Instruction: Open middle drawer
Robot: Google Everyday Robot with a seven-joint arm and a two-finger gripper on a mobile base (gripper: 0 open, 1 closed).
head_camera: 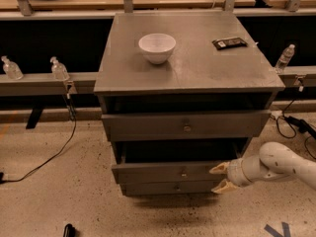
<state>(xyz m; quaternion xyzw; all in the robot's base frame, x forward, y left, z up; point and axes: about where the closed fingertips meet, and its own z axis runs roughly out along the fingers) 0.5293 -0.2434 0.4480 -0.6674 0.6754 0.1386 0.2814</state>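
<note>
The grey cabinet [187,68] has three drawers. The middle drawer [165,172] has a flat front and a small round knob [183,174]. It stands pulled out a little, with a dark gap above its front. The top drawer [185,125] sits above it and the lowest drawer [170,187] just below. My gripper [219,177] is at the right end of the middle drawer's front, on the white arm [276,164] that reaches in from the right. Its two cream fingers are spread apart and hold nothing.
A white bowl [157,47] and a dark flat packet [229,43] lie on the cabinet top. Clear bottles [58,69] stand on a ledge at left, and one [285,57] at right. Cables [49,154] run over the speckled floor on both sides.
</note>
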